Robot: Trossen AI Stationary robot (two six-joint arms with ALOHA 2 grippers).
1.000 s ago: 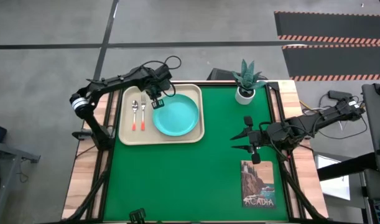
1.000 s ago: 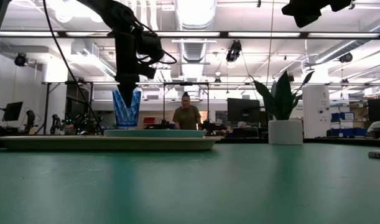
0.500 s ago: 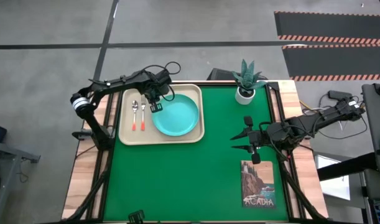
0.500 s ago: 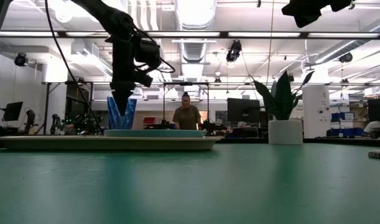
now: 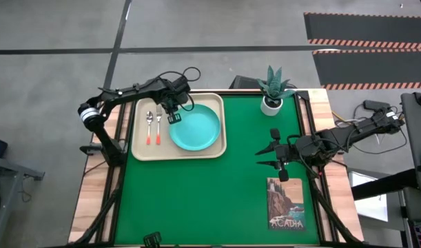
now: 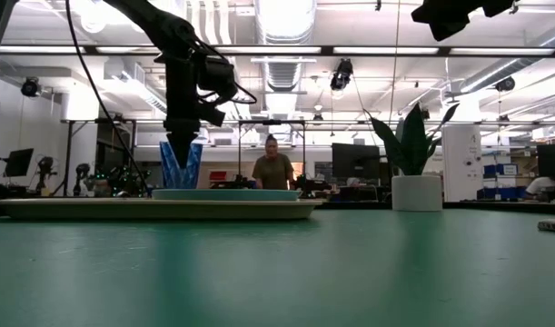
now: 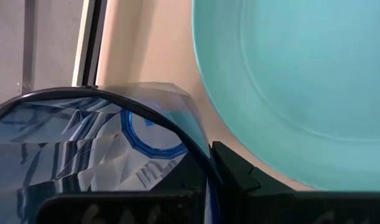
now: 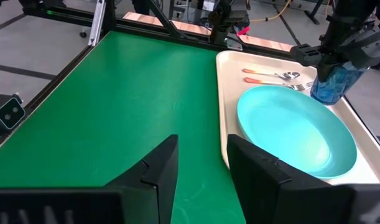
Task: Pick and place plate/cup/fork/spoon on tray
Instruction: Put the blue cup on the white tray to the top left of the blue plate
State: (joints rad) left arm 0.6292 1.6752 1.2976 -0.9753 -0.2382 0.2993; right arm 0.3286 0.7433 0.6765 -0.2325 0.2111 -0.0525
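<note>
The beige tray (image 5: 145, 150) lies at the table's far left. On it are the turquoise plate (image 5: 195, 129), the spoon (image 5: 149, 124) and the fork (image 5: 158, 124), side by side left of the plate. My left gripper (image 5: 171, 112) is shut on the dark-blue cup (image 6: 180, 165) over the tray, between the fork and the plate. The cup also shows in the right wrist view (image 8: 331, 84). My right gripper (image 5: 269, 157) is open and empty above the green mat at the right. My left gripper holds the cup by its rim (image 7: 177, 134), coming from above with fingers pointing down. One finger (image 7: 233, 174) stands outside the wall on the plate's side; the other shows only as a dark shape through the wall. The cup is upright, its base at tray-rim height.
A white pot with a green plant (image 5: 272, 93) stands at the far right. The "Acadia" card (image 5: 285, 203) lies at the near right. The green mat (image 5: 196, 200) is open in the middle and near left. A person (image 6: 272, 171) stands in the room beyond the table.
My left gripper has carried the cup a little toward the table's left edge and slightly down over the tray, keeping it upright. In the last half second it has kept still.
</note>
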